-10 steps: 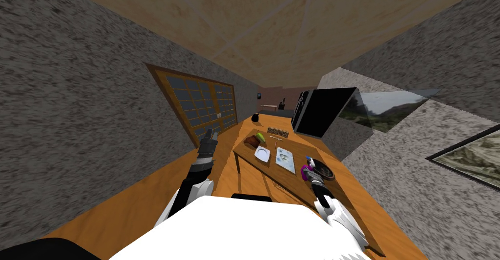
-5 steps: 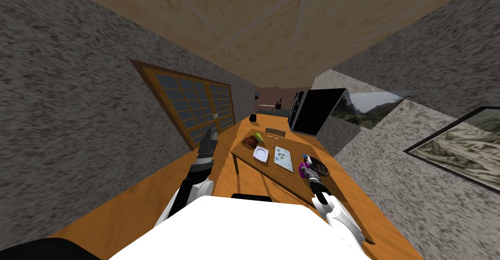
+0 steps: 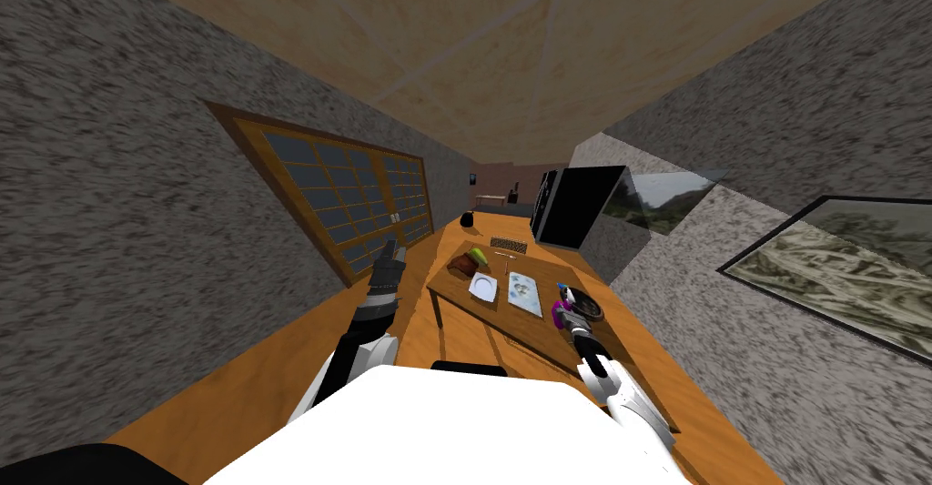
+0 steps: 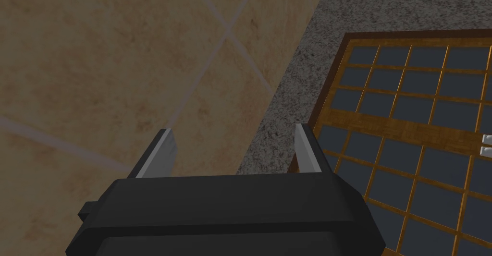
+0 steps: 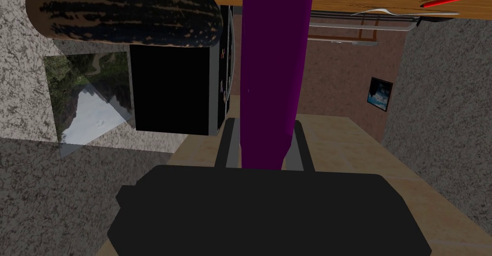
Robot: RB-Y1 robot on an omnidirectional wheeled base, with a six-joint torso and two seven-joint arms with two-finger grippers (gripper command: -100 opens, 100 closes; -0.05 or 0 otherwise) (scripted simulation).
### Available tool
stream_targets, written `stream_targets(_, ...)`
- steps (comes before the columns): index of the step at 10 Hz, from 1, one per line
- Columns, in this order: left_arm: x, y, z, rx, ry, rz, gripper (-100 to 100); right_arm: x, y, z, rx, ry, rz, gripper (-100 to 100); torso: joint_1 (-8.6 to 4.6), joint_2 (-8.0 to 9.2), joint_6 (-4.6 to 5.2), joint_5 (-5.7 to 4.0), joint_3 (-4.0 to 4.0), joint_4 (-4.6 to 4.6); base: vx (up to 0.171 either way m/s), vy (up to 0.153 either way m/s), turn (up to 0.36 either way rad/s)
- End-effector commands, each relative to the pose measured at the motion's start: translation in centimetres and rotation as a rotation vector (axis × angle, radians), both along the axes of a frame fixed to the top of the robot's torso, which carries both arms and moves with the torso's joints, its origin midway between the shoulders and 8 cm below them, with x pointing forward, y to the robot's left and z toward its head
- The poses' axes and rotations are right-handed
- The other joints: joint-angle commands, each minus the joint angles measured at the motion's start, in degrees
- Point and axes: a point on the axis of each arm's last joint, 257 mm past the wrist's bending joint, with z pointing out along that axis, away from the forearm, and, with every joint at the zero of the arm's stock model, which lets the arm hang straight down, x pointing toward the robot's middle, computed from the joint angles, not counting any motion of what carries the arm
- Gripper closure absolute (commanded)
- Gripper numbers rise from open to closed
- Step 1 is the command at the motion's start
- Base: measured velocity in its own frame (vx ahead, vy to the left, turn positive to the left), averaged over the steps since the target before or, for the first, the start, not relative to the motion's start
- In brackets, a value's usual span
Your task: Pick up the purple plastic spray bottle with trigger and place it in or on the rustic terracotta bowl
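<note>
The purple spray bottle point(image 3: 562, 308) with a blue tip stands upright at the near right part of the wooden table point(image 3: 455, 281), close beside the dark mottled brown bowl point(image 3: 588, 308). My right gripper point(image 3: 568, 318) is shut on it. In the right wrist view the purple body point(image 5: 269, 75) runs out from between the fingers point(image 5: 226, 145), with my right gripper point(image 5: 263, 142) pressing its sides and the bowl point(image 5: 125, 13) just beside it. My left gripper point(image 3: 390, 254) is raised left of the table; the left wrist view has that gripper point(image 4: 230, 147) open and holding nothing.
Along the table lie a white plate point(image 3: 483, 287), a pale patterned tray point(image 3: 525, 294), a brown item with a green thing point(image 3: 471, 261) and a small dark grid point(image 3: 508, 245). A black box point(image 3: 573, 207) stands at the far right, a lattice door point(image 3: 337, 197) on the left wall.
The whole head picture has shifted: my view has turned, so the table and door sit further left. The right gripper keeps its hold on the bottle beside the bowl.
</note>
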Motion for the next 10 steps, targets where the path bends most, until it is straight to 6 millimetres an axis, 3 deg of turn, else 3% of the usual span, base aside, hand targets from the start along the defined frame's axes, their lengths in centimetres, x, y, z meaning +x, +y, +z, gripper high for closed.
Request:
stream_targets(1,0.0,0.0,0.0,0.000,0.000,0.000,0,0.4,0.7,0.0,0.012,-0.005,0.011,100,0.00,0.00,0.00,0.00,0.00,0.00,0.014,0.012,-0.082)
stream_targets(7,0.0,0.0,0.0,0.000,0.000,0.000,0,1.3,3.2,-0.8,0.026,0.017,0.072,100,0.03,0.03,0.01,0.02,0.02,0.01,0.014,0.014,-0.102)
stream_targets(8,0.0,0.0,0.0,0.000,0.000,0.000,0,1.1,2.8,-0.7,0.018,0.018,0.068,100,0.03,0.03,-0.03,0.01,0.02,0.03,0.003,0.005,-0.011)
stream_targets(9,0.0,0.0,0.0,0.000,0.000,0.000,0,1.2,2.9,-0.7,0.018,0.019,0.068,0,0.01,0.04,-0.04,0.01,0.03,0.03,0.000,0.000,0.000)
stream_targets(10,0.0,0.0,0.0,0.000,0.000,0.000,0,3.1,2.2,1.3,0.016,-0.019,0.058,100,-0.01,0.05,-0.04,0.00,0.04,0.03,-0.012,0.028,-0.081)
